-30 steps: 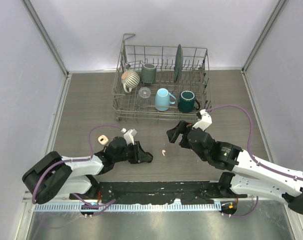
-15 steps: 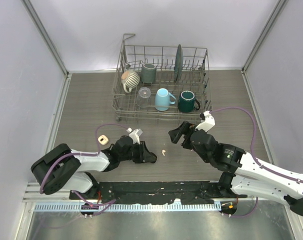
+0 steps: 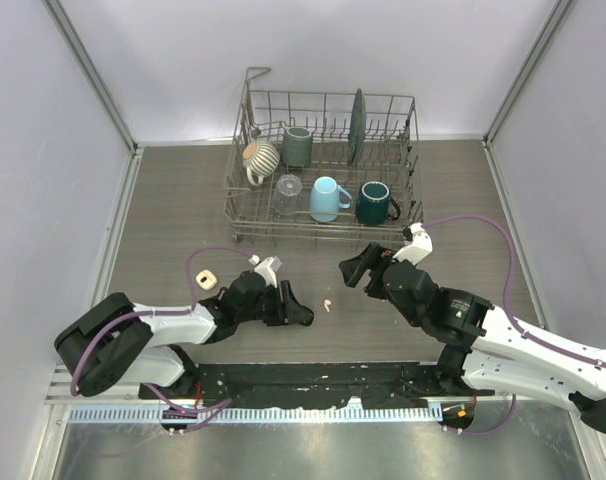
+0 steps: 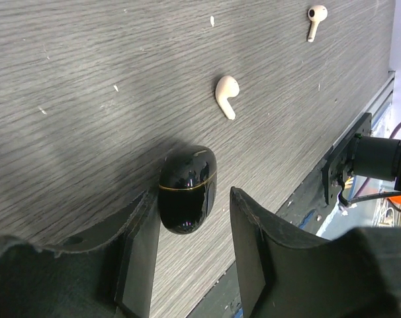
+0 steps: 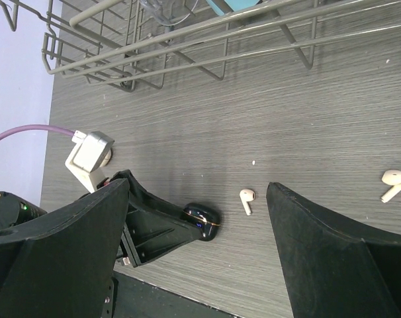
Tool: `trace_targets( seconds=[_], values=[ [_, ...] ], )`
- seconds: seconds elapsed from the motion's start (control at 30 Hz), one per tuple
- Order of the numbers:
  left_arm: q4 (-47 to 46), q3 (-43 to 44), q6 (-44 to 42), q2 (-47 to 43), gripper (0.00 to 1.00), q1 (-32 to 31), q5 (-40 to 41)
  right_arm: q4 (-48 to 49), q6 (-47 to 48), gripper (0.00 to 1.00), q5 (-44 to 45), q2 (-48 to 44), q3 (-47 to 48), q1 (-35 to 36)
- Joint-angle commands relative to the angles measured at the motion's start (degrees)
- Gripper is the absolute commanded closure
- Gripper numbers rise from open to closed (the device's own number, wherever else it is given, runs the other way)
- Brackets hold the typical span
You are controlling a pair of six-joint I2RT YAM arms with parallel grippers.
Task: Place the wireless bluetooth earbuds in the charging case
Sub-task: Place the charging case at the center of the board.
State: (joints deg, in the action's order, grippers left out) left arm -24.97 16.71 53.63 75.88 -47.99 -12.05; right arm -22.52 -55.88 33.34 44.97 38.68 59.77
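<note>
The left pincer (image 4: 192, 246) is resting low on the worktop (image 4: 88, 79), jaws spread around the closed black charging case (image 4: 187, 189). The nearer cream earbud (image 4: 225, 95) is lying just beyond the case, and the farther cream earbud (image 4: 315, 16) is lying well apart. The right pincer (image 5: 197, 189) is hovering with jaws spread wide, pinching nothing.

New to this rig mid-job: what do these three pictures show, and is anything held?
Two robot arms with two-finger grippers sit at a grey wood-grain table. The overhead view looks down on both; the other two come from a camera on each wrist. The left gripper is open, straddling a closed glossy black oval charging case, not gripped. Two cream stemmed earbuds lie loose beyond it. The right gripper hovers open and empty. A wire dish rack holding mugs stands farther back.
</note>
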Motion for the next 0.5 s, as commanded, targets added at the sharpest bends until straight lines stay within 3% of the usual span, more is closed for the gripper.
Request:
trace_targets(
  seconds=[0.0,0.47],
  values=[
    [5.19,1.22,-1.77,-2.83,0.51,-0.18,3.26,0.81,-0.64,0.10,1.99,-0.50,0.08,-0.18],
    [21.00,2.01,-5.37,-20.21,0.48,-0.18,13.18,0.81,-1.08,0.10,1.29,1.35,0.87,-0.26]
  ],
)
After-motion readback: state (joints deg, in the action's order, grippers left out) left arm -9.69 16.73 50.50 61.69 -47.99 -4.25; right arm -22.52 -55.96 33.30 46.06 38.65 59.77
